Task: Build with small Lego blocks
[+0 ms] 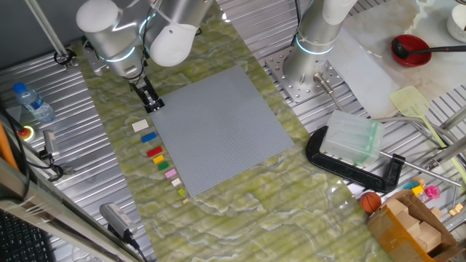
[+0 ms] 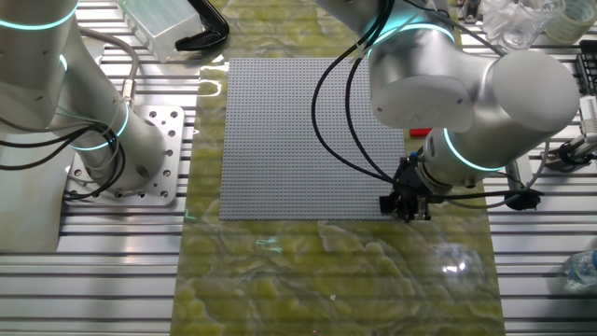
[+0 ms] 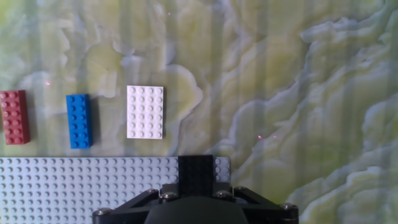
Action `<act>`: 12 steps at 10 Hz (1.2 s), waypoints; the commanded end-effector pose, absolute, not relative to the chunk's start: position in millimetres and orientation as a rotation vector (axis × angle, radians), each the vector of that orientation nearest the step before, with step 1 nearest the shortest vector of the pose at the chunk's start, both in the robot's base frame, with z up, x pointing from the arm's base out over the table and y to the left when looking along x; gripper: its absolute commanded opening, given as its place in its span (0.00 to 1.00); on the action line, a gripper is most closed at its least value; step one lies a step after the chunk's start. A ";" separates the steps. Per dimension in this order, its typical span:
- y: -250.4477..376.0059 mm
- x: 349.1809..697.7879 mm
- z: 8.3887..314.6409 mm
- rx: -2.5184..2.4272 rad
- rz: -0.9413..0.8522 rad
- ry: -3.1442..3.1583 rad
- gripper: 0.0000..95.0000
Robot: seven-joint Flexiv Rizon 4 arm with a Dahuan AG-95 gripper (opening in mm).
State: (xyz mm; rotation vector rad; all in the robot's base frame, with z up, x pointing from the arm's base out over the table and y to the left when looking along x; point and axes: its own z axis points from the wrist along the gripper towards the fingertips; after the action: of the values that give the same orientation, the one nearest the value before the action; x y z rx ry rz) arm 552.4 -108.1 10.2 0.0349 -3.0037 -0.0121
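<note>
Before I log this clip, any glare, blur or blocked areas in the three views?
One fixed view: glare patch on the marbled mat near the clamp, and the small bricks are tiny but distinct. The other fixed view: the arm hides the brick row, with a bright reflection on the mat. Hand view: sharp on the white brick and blue brick; the gripper fills the bottom edge.

Grey baseplate point(image 1: 218, 127) on green marbled mat point(image 1: 240, 211) (black clamp point(image 1: 349, 164), water bottle point(image 1: 33, 102) nearby)

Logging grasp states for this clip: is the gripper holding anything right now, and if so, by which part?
The gripper appears empty, over the grey baseplate corner.
</note>
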 end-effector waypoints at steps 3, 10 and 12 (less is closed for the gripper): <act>-108.0 549.7 -16.8 0.037 -0.011 -3.001 0.00; -107.9 551.1 -30.8 0.033 -0.009 -3.006 0.00; -107.7 551.3 -33.9 0.034 -0.007 -3.006 0.00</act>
State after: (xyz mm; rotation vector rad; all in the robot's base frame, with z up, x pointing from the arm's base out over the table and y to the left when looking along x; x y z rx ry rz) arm 556.0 -107.7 10.0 0.0334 -3.0050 -0.0068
